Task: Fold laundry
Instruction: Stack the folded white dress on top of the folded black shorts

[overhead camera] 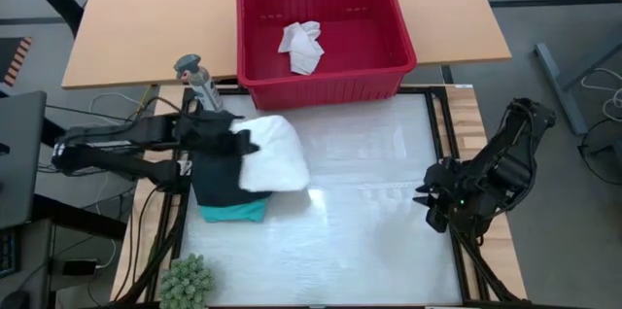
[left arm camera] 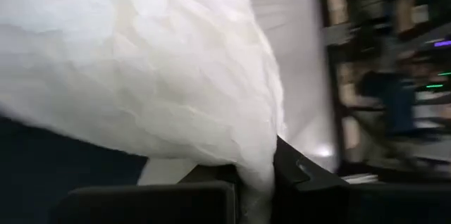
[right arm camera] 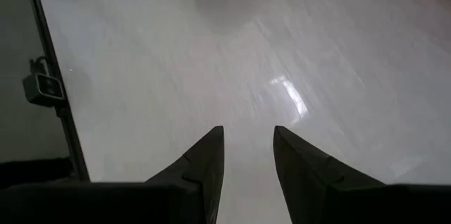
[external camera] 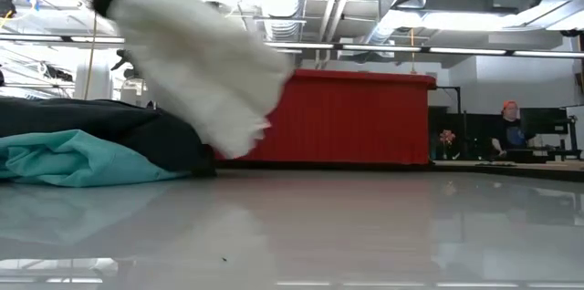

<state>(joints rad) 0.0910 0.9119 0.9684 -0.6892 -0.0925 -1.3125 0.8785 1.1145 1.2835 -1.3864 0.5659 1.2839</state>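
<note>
A white garment point(overhead camera: 275, 154) hangs from my left gripper point(overhead camera: 236, 140), which is shut on it above the table's left side. Under it lies a black garment point(overhead camera: 216, 181) on top of a teal one point(overhead camera: 236, 213); in the low view the black garment point(external camera: 100, 126) and the teal garment point(external camera: 73, 158) rest on the table. Another white cloth point(overhead camera: 301, 47) lies crumpled in the red basket. My right gripper point(right arm camera: 248, 146) hovers open over the table's right edge point(overhead camera: 428, 197), with nothing between its fingers. My left gripper pinches a gathered part of the white garment point(left arm camera: 255, 175) between its two fingers point(left arm camera: 303, 182); one layer or several, I cannot tell. The fingers come from the table's left, slanting down. The garment hangs slack below them, its lower end point(external camera: 233, 144) just above the table.
The red basket point(overhead camera: 403, 51) stands at the table's far edge. A small green plant point(overhead camera: 187, 280) sits at the near left corner, a grey object point(overhead camera: 194, 74) at the far left. The white table's middle and right point(overhead camera: 369, 202) are bare. A person point(external camera: 511, 130) sits far behind.
</note>
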